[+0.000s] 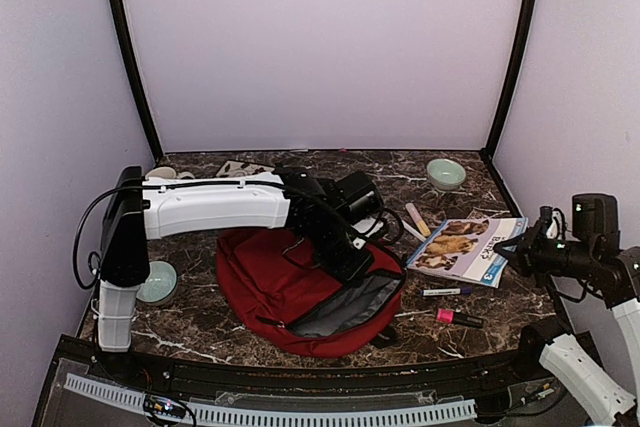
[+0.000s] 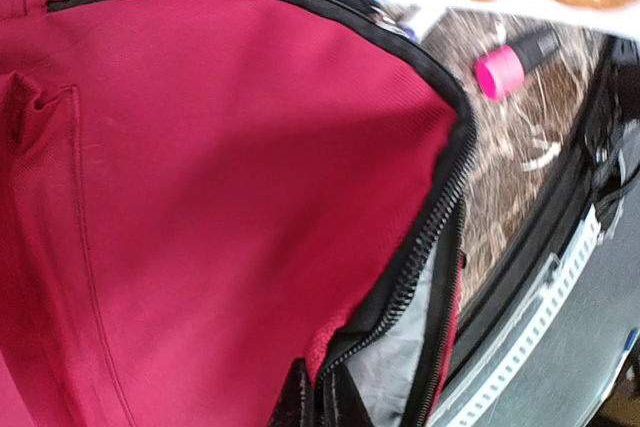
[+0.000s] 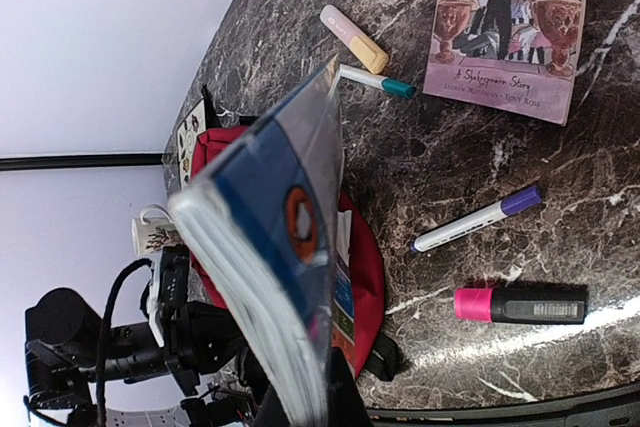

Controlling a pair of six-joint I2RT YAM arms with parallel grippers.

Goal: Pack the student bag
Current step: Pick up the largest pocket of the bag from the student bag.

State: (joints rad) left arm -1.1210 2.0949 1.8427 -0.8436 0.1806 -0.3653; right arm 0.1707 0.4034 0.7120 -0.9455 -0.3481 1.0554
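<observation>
A: Quick one: left claw is clamped on the zip rim of the student bag. The bag lies flat mid-worktop, mouth gaping.
B: Risk?
A: It's a thin pinch. The fabric could slip and the mouth sag shut. Right of the bag, the book is gripped by the right claw at one edge.
B: So it may droop, snag the zip, or knock the pink marker beside the bag.

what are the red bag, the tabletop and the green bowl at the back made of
bag: woven red fabric, matte, weave visible in the left wrist view; its grey lining looks like thin synthetic cloth.
tabletop: dark brown marble look with white veins, glossy; could be laminate.
bowl: pale green, smooth, probably glazed ceramic, perhaps plastic.
</observation>
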